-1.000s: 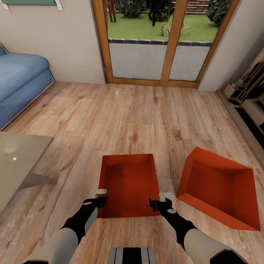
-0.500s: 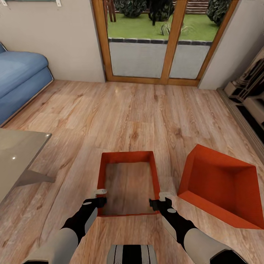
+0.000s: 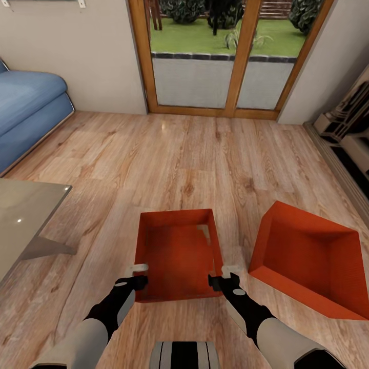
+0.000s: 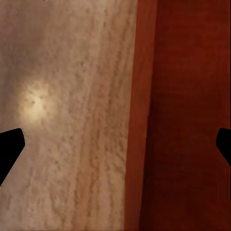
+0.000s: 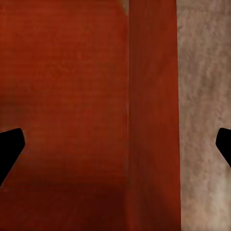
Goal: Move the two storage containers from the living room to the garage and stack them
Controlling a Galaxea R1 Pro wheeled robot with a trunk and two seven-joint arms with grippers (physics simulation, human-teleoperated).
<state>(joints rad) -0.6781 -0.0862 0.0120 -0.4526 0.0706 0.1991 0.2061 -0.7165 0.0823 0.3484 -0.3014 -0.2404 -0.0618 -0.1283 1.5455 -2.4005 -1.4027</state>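
Note:
Two orange-red storage containers stand on the living room's wood-plank floor point(image 3: 184, 154). One container point(image 3: 174, 256) sits right in front of me, and the other container point(image 3: 307, 266) lies tilted to its right. My left gripper point(image 3: 138, 274) is open astride the near container's left wall point(image 4: 139, 120), with a finger on each side. My right gripper point(image 3: 225, 275) is open astride its right wall point(image 5: 151, 120) the same way. A small patch of wood shows at the bin's far right inner corner. In the wrist views the left gripper point(image 4: 115, 147) and right gripper point(image 5: 115, 147) show wide-spread black fingertips.
A blue sofa point(image 3: 25, 113) is at the far left and a glass table point(image 3: 20, 220) at the near left. Wood-framed glass doors point(image 3: 220, 56) face me. A stepped hearth edge point(image 3: 348, 138) runs along the right.
The near container's inside showed wood floor half a second ago and is orange-red again now. The view has shifted slightly. Both grippers have stayed at the walls.

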